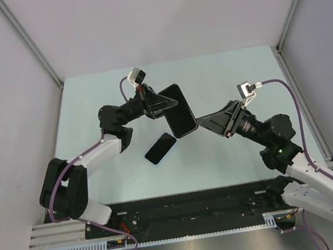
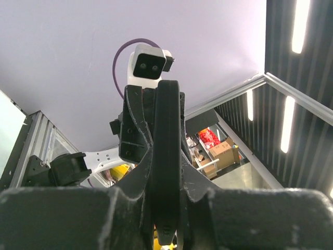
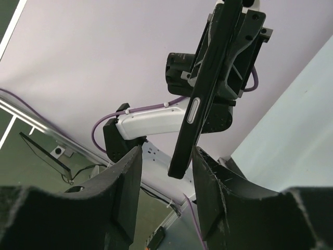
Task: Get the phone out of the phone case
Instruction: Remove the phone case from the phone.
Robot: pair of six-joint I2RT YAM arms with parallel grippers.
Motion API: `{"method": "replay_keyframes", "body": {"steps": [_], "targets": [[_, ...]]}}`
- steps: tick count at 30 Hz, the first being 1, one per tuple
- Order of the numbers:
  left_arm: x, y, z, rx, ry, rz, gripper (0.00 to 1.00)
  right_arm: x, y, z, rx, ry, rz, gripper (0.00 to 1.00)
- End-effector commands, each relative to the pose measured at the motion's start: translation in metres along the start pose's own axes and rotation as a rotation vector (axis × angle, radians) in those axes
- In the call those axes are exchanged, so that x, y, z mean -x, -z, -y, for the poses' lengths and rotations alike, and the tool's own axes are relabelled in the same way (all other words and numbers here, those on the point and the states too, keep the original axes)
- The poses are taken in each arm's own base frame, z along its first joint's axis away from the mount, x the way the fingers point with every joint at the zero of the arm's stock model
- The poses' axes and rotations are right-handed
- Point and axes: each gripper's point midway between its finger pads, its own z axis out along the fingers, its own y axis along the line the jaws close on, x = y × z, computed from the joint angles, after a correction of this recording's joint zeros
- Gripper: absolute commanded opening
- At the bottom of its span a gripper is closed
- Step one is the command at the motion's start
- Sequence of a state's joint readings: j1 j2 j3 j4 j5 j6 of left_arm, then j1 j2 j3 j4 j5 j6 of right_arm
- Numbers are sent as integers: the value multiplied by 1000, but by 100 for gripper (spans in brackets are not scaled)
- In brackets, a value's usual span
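Note:
My left gripper (image 1: 162, 103) is shut on a black phone case (image 1: 177, 109) and holds it above the table, tilted on its side. In the left wrist view the case (image 2: 166, 135) runs edge-on between my fingers (image 2: 130, 182). My right gripper (image 1: 202, 123) is open, with its tips at the case's lower right corner. In the right wrist view that lower end (image 3: 182, 156) hangs between my open fingers (image 3: 130, 172), close to the right one and not clamped. A phone (image 1: 161, 149) with a light blue rim and dark face lies flat on the table below. I cannot tell whether the held case is empty.
The pale green table (image 1: 228, 77) is walled by white panels on the left, back and right. A black base rail (image 1: 192, 206) runs along the near edge between the arms.

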State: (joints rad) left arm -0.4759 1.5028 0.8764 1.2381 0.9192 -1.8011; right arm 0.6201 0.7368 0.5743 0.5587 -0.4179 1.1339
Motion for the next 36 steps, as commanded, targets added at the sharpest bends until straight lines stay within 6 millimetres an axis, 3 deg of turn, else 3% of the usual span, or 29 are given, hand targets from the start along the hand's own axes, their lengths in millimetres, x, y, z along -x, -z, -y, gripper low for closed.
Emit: {"method": "replay_keyframes", "body": {"steps": [1, 16, 26, 29, 32, 36], "targets": [[10, -3, 49, -117, -106, 44, 0, -2, 2, -13, 62, -13, -5, 46], [4, 1, 58, -132, -123, 44, 0, -4, -3, -6, 77, -39, 3, 36], [2, 2, 58, -135, -123, 37, 0, -1, -8, -14, 150, -52, 17, 14], [1, 2, 59, -139, -123, 34, 0, -2, -7, -17, 183, -60, 14, 1], [2, 2, 61, -151, -127, 36, 0, 0, -3, -27, 255, -71, 32, 0], [6, 4, 66, -219, -98, 56, 0, 11, 5, -58, 502, -75, 95, 0]]}}
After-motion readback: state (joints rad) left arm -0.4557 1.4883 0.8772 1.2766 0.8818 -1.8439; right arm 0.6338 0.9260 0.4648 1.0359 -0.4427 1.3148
